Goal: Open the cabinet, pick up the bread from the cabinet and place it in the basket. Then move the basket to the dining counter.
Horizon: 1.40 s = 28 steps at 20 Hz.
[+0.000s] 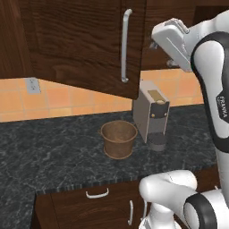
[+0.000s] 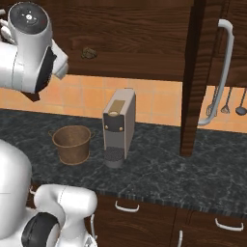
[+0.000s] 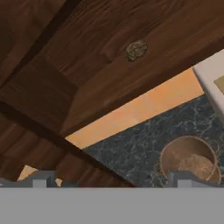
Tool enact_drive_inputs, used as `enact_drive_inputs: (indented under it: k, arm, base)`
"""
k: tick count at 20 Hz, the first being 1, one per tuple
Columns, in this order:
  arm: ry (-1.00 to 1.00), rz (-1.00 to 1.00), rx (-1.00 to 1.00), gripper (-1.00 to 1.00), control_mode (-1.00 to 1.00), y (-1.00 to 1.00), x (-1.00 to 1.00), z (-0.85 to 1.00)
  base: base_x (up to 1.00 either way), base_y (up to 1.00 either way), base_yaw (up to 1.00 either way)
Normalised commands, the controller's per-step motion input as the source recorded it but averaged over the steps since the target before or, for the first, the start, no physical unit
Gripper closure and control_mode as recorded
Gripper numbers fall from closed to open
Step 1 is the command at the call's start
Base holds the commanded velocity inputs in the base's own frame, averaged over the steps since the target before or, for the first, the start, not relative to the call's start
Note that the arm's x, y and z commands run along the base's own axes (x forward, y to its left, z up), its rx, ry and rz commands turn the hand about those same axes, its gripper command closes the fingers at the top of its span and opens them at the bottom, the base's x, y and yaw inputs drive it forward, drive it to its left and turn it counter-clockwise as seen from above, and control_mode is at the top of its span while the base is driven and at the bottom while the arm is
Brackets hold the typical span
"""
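Gaping wide, pincer [image 3: 111, 180] empty, hovering by open cabinet, touching nothing.

Glossy white rounded arm segments with dark grey joint bands and small FRANKA lettering on one link.

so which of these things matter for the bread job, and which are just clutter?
Job:
cabinet, doors open
bread on the cabinet shelf
basket on the black worktop
claw, holding nothing

Clutter:
coffee machine
hanging utensils
wall socket
lower drawers
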Motion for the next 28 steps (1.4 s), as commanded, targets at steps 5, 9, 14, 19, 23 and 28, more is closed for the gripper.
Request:
enact_drive_inputs:
  k: [5,9,14,19,23,28]
  arm:
    - [0.4,0.0,0.33,-1.0,-1.0,-0.37,0.77,-0.26]
    - [0.2,0.06,0.43,-1.0,-1.0,0.37,0.92,-0.48]
    - [0.03,0.11,0.45,-1.0,-1.0,0.66,0.47,-0.29]
    - [0.15,0.2,0.26,-1.0,-1.0,0.97,0.32,-0.04]
    - [0.19,0.4,0.17,-1.0,-1.0,0.74,-0.38,0.24]
    - [0.06,0.38,0.03,-1.0,-1.0,1.0,-1.0,0.06]
  base:
    - [0.0,0.0,0.0]
    - [0.0,0.0,0.0]
    - [0.0,0.0,0.0]
    - [0.0,0.0,0.0]
    - [0.0,0.0,0.0]
    - [0.0,0.0,0.0]
